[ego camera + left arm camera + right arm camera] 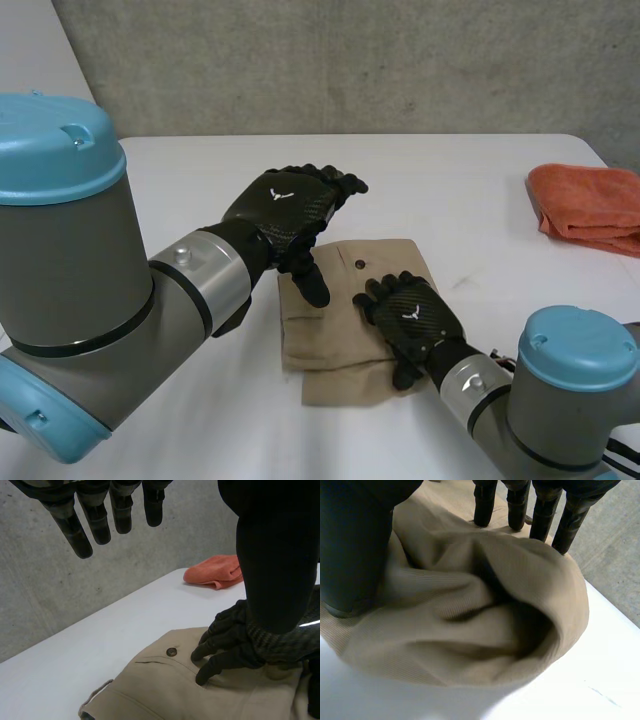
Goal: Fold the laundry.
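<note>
A tan garment (345, 330), folded into a rough square, lies on the white table (450, 180) in front of me. Its button (171, 651) is near the far side and its waistband faces left. My right hand (412, 315) rests on the garment's right part with its fingers (519, 505) straight and pressing the cloth. The tan cloth (470, 610) bulges up under that palm, between the fingers and the thumb (355, 545). My left hand (285, 205) hovers open over the garment's far left corner, fingers (95, 525) spread, thumb (310, 280) pointing down over the cloth.
A folded orange cloth (590, 205) lies at the table's far right edge, also seen beyond my right hand (230, 640) as the orange cloth (215, 575). A grey concrete wall (350, 60) stands behind the table.
</note>
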